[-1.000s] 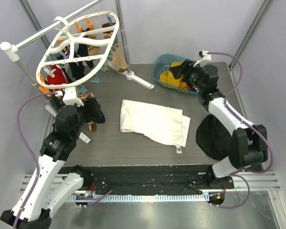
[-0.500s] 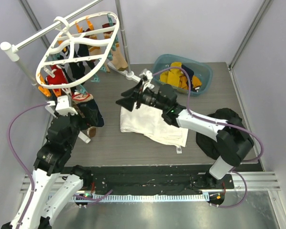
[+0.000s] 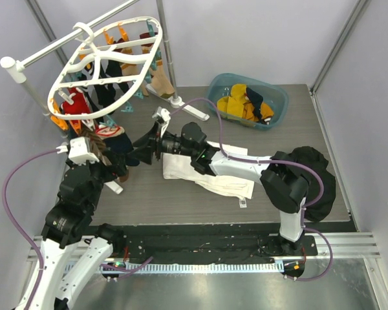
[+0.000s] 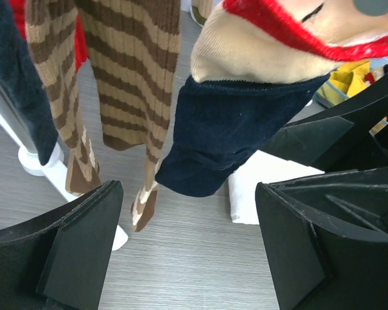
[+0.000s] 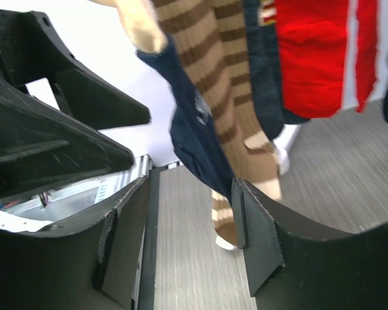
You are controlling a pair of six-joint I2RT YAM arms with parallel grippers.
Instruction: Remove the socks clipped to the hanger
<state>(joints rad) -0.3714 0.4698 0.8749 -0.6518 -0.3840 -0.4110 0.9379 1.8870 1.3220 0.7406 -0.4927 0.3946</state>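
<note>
The job is partly done, by the look of it. A blue basin at 1 o'clock on the table holds a small pile of yellow and dark socks, which I take to be ones already removed. Much is left: the hanger, up at 10 o'clock on its white pole, carries many clipped socks, among them a red sock, black ones under the middle and a tan sock at its 2 o'clock edge.

Both arms meet below the hanger's 6 o'clock rim. The left gripper is spread wide and holds nothing. A navy sock hangs just above the gap between its fingers, with a brown-and-cream striped sock at 10 o'clock of it and its own cream upper part with a red band at 1 o'clock. The right gripper comes in from the other side, fingers also parted, with the same navy and striped socks hanging beyond the gap and not pinched.

So the step in hand seems to be lining up on the navy sock, with no grip made yet. The white cloth at the centre and the black garment heap at 4 o'clock play no part.
</note>
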